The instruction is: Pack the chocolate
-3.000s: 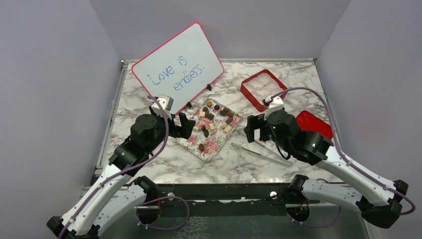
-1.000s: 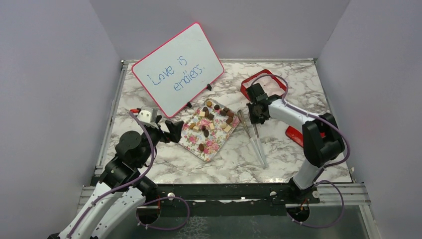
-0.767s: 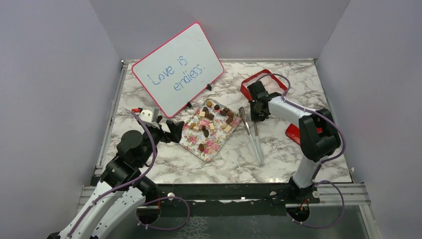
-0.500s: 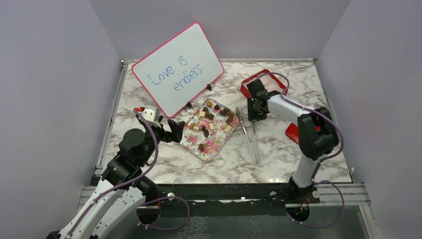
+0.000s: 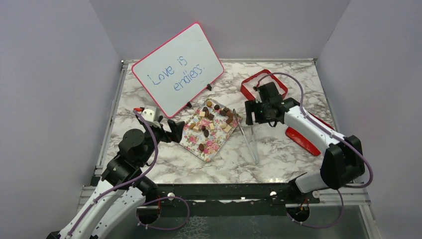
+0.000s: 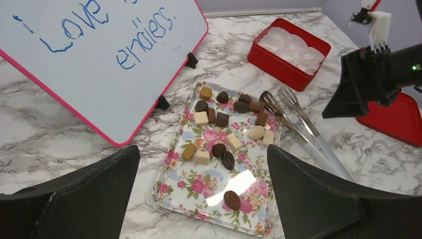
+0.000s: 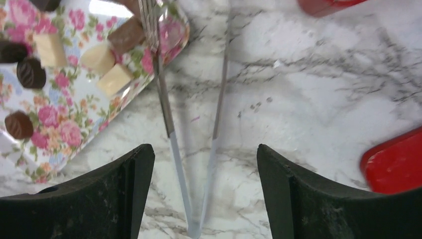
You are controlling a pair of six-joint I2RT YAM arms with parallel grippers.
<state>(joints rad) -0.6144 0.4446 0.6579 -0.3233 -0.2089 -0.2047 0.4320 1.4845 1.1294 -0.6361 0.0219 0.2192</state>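
While the chocolate [image 6: 219, 149] sits scattered on the tray [image 6: 199, 186], with none of it in the box [image 6: 284, 75] that I can see, the right gripper [image 7: 202, 149] hangs over the tongs [image 7: 169, 122], its fingers apart and nothing held. The tongs lie flat on the table [image 7: 308, 99], one tip over the tray's corner, close to a cream piece. I'd say the step is taking up the tongs. To do it well, the gripper should drop straight down with both tong arms inside its fingers. It should close around mid-length so a squeeze works the tips, then lift gently so the tray isn't dragged. The left gripper [image 5: 175, 130] hovers beside the tray, spread wide and empty; it could steady the tray.
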